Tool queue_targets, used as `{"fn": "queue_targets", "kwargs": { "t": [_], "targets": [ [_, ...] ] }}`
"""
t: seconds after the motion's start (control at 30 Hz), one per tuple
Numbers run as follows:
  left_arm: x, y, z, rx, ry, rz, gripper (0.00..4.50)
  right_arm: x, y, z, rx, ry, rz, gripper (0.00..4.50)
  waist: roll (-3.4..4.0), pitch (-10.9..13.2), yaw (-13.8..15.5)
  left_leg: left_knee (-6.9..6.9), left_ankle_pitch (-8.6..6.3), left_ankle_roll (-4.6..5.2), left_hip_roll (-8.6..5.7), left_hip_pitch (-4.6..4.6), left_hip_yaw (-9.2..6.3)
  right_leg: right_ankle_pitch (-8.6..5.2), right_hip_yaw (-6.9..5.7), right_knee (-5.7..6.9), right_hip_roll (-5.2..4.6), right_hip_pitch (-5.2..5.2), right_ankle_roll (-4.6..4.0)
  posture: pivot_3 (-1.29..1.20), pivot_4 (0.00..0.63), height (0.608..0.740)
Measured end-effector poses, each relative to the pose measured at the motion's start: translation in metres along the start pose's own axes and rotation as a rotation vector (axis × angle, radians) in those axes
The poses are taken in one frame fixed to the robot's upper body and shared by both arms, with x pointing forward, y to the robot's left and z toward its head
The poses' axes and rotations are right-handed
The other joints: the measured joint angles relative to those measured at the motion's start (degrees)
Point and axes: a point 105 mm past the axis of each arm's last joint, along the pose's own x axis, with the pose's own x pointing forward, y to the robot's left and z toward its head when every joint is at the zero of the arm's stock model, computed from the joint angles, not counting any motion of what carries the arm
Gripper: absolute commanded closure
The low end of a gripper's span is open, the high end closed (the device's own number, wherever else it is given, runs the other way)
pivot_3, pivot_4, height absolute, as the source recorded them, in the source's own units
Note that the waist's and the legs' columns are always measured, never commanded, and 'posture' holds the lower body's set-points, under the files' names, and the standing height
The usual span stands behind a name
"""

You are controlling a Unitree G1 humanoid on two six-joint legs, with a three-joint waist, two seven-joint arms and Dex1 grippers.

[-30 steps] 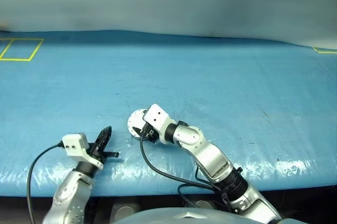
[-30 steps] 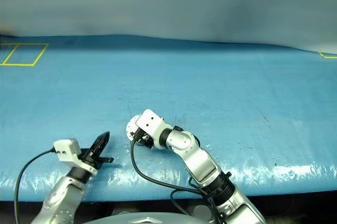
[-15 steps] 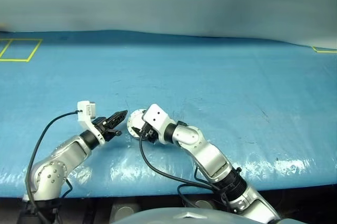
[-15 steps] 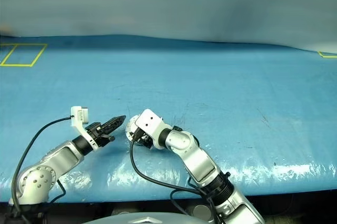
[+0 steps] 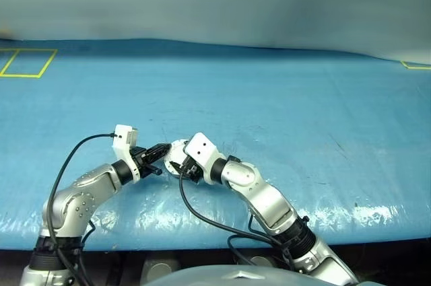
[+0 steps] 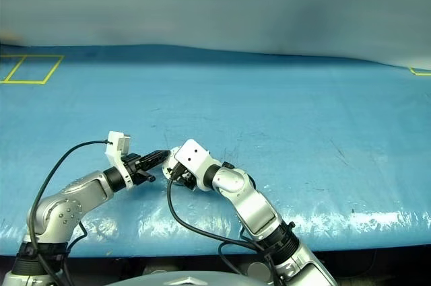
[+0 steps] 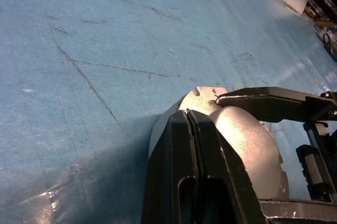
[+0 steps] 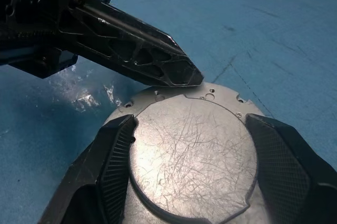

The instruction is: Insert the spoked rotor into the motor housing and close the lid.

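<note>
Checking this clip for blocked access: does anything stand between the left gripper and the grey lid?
Nothing visible does. The left gripper, fingers shut, has its tip at the rim of the lid, plain grey face showing. The right gripper has a finger on each side of the lid, clear of the left gripper's side. Around them, bare blue table.

Left gripper [image 8: 181, 74] tip at lid [image 8: 192, 145] rim, right gripper [image 8: 192, 182] fingers flank lid both sides. Blue table [image 5: 303, 111] beyond and beside both grippers bare, free passage.

One lid [image 8: 192, 153], two pincers: left pincer [image 5: 161, 151], right pincer [image 8: 192, 150].
</note>
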Motion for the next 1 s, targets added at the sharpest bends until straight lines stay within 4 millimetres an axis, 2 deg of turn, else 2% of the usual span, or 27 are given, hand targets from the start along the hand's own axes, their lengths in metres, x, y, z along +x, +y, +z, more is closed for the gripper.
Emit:
{"fn": "queue_targets", "kwargs": {
  "t": [0.13, 0.37, 0.5, 0.6, 0.7, 0.87, 1.0],
  "targets": [
    [0.003, -0.005, -0.001, 0.179, 0.018, -0.004, 4.5, 0.0, 0.0, -0.001, 0.005, 0.007, -0.004, 1.46, 0.07, -0.2, 0.1, -0.01, 0.0, 0.0, -0.01, 0.02, 0.01, 0.0, 0.01, -0.03, -0.03, 0.03, 0.0, 0.0, 0.15, 0.74],
    [0.005, -0.009, -0.003, 0.213, 0.007, -0.023, 4.5, -0.002, 0.0, -0.002, 0.011, 0.008, -0.013, 1.46, 0.11, -0.2, 0.3, -0.05, 0.0, 0.01, -0.01, 0.01, 0.01, 0.0, 0.0, -0.08, -0.04, 0.02, 0.01, 0.0, 0.15, 0.74],
    [0.006, -0.009, -0.003, 0.218, 0.008, -0.024, 4.5, -0.002, 0.0, -0.002, 0.028, 0.009, -0.008, 0.11, 0.12, -0.2, 0.3, -0.05, -0.01, 0.01, -0.02, 0.0, 0.01, 0.0, 0.0, -0.12, -0.05, 0.03, 0.01, 0.0, 0.15, 0.74],
    [0.007, -0.01, -0.003, 0.217, 0.004, -0.025, 4.5, -0.005, 0.001, -0.002, 0.039, 0.012, -0.004, 0.05, 0.13, -0.2, 0.5, -0.07, -0.01, 0.01, -0.02, -0.02, 0.01, 0.0, -0.01, -0.19, -0.07, 0.04, 0.02, 0.0, 0.15, 0.74],
    [0.007, -0.011, -0.003, 0.22, 0.005, -0.029, 4.5, -0.012, -0.004, -0.005, 0.057, 0.012, -0.033, 0.05, 0.14, -0.3, 0.6, -0.09, -0.02, 0.02, -0.03, -0.08, 0.01, 0.02, -0.02, -0.32, -0.08, 0.04, 0.05, 0.0, 0.15, 0.74],
    [0.009, -0.015, -0.005, 0.212, 0.003, -0.055, 4.5, -0.037, -0.015, -0.012, 0.189, 0.003, -0.087, 0.05, 0.17, -0.3, 1.0, -0.1, -0.07, 0.07, -0.04, -0.2, 0.0, 0.07, -0.03, -0.57, -0.1, 0.06, 0.14, 0.0, 0.15, 0.74],
    [0.009, -0.016, -0.007, 0.216, 0.009, -0.059, 4.5, -0.062, -0.029, -0.024, 0.434, -0.009, -0.137, 0.05, 0.18, -0.3, 1.3, -0.08, -0.07, 0.07, -0.04, -0.2, 0.01, 0.09, -0.02, -0.59, -0.1, 0.08, 0.16, 0.0, 0.15, 0.74]
  ]
}}
